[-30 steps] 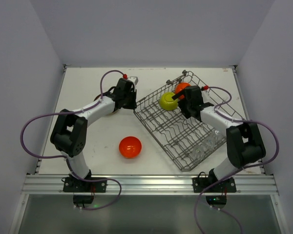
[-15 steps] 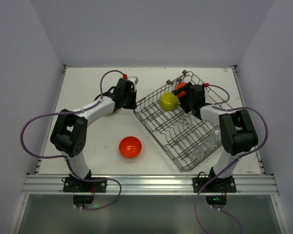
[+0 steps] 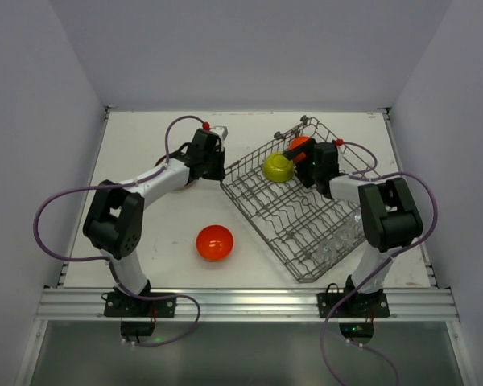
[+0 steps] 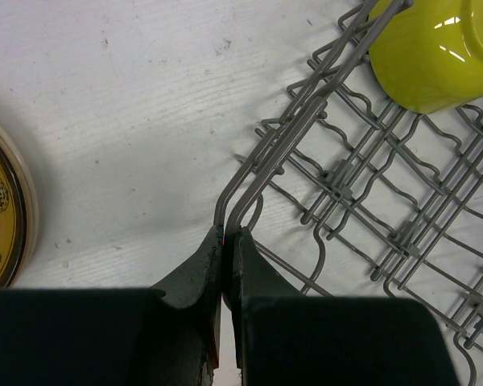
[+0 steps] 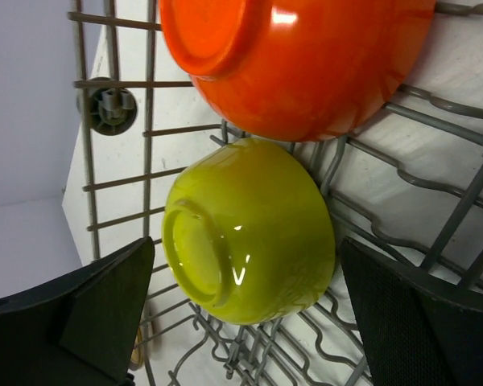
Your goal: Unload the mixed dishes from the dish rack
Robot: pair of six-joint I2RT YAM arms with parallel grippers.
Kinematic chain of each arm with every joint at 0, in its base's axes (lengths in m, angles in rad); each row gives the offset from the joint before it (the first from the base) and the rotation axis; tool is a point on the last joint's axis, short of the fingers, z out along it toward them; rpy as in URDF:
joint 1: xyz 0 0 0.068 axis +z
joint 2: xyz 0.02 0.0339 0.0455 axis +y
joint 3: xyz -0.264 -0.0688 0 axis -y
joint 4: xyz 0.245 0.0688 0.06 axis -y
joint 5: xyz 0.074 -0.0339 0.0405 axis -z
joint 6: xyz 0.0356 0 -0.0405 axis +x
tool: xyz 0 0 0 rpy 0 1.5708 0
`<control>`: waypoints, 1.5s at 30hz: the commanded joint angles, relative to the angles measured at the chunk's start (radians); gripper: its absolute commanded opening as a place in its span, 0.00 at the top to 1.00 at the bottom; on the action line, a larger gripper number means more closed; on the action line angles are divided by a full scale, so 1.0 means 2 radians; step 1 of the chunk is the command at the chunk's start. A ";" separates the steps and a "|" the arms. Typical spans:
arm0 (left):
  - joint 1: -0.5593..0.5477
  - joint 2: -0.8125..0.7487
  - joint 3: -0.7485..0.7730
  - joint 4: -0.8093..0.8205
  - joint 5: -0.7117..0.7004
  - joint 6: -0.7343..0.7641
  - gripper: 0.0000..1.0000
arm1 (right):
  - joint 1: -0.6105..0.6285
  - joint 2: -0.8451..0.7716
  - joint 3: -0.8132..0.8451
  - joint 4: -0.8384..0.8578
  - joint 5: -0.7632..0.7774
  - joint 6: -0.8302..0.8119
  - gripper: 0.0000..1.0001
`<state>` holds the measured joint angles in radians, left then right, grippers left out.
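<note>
Left jaws were pinched shut on the rack's (image 3: 274, 205) corner wire at mid-frame. Right jaws stood wide around the yellow-green bowl (image 5: 249, 233), just below an orange bowl (image 5: 298, 56), at the rack's upper end. A second orange bowl (image 3: 215, 242) sat on the tabletop (image 3: 145, 137).

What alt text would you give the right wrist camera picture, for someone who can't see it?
A yellow-green bowl lies on its side in a grey wire rack, framed by the two black fingers of the open right claw. An orange bowl fills the top of the picture, next to it.
</note>
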<state>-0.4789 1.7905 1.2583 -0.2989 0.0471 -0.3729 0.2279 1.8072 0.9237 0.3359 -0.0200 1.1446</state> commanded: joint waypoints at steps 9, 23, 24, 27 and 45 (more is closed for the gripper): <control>-0.007 0.004 -0.012 0.008 0.029 -0.008 1.00 | -0.006 0.034 0.026 -0.005 -0.010 -0.012 0.01; -0.007 0.004 -0.012 0.007 0.030 -0.007 1.00 | -0.013 0.044 0.015 0.043 -0.054 -0.015 0.01; -0.007 0.004 -0.012 0.007 0.030 -0.007 1.00 | -0.015 0.043 0.015 0.046 -0.056 -0.015 0.01; -0.007 0.004 -0.012 0.007 0.031 -0.007 1.00 | -0.016 0.035 0.008 0.063 -0.066 -0.019 0.01; -0.007 0.004 -0.012 0.008 0.032 -0.007 1.00 | -0.016 0.029 -0.019 0.156 -0.120 -0.007 0.12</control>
<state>-0.4782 1.7897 1.2537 -0.2901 0.0490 -0.3725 0.1951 1.8786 0.8909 0.5503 -0.2241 1.1255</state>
